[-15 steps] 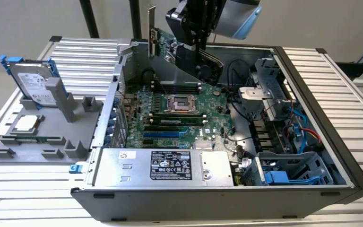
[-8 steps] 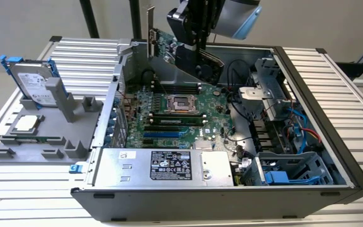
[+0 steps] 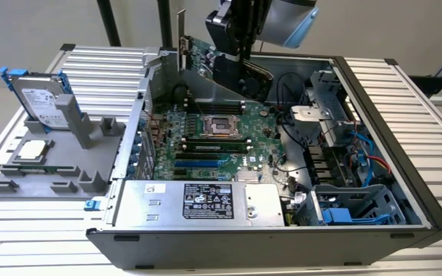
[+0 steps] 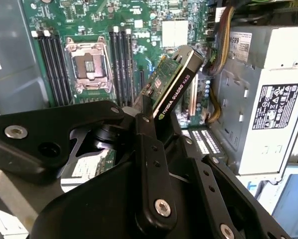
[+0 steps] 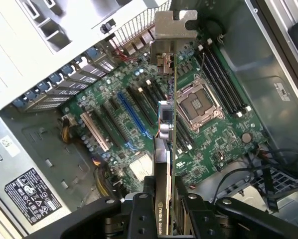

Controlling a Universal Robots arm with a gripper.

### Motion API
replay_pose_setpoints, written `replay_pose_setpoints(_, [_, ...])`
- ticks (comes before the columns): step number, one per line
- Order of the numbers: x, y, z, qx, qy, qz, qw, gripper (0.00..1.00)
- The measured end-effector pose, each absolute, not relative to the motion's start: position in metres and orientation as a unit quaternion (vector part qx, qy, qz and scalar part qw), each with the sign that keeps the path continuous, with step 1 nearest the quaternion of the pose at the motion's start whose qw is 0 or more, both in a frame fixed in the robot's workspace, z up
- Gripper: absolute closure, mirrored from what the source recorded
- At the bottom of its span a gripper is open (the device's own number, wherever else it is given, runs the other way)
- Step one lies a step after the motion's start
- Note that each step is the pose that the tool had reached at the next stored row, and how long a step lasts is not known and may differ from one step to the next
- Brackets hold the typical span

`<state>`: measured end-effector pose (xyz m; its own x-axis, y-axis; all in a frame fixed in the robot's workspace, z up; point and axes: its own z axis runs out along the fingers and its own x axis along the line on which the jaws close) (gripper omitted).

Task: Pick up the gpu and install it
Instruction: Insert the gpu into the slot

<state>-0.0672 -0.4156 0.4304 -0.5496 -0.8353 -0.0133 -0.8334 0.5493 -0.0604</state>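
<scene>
1. gpu (image 3: 200,57) hangs in the air over the open computer case (image 3: 405,149), at about 12 o'clock of the motherboard (image 3: 205,141) in the exterior view, clear of the board and not seated in any slot.
2. The gripper (image 3: 230,72) has it: in both wrist views the black fingers (image 4: 148,130) are closed tight on the card's 2 faces, green board on one side and black shroud on the other, with no gap showing.
3. The card stands on edge. In the exterior view its long axis runs from about 10 o'clock to 4 o'clock; the silver bracket (image 3: 181,34) is the 10 o'clock end, nearest the case's rear wall, and the gripper holds the card toward the 4 o'clock end.
4. In the first wrist view the gpu (image 5: 165,127) reaches away from the gripper (image 5: 163,199) to the bracket (image 5: 174,27), its lower edge facing the board.
5. The expansion slots, the blue slot (image 3: 198,164) among them, lie at about 6 o'clock from the held card in the exterior view, past the processor socket (image 3: 223,125). By my judgement the card must travel that way and down, and its axis looks turned somewhat off the slots' line.
</scene>
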Motion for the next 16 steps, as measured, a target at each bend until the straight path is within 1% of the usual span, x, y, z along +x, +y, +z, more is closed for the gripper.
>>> replay_pose_setpoints(16, [-0.0671,-0.4156,0.431,-0.518,0.855,-0.022,0.021,1.0])
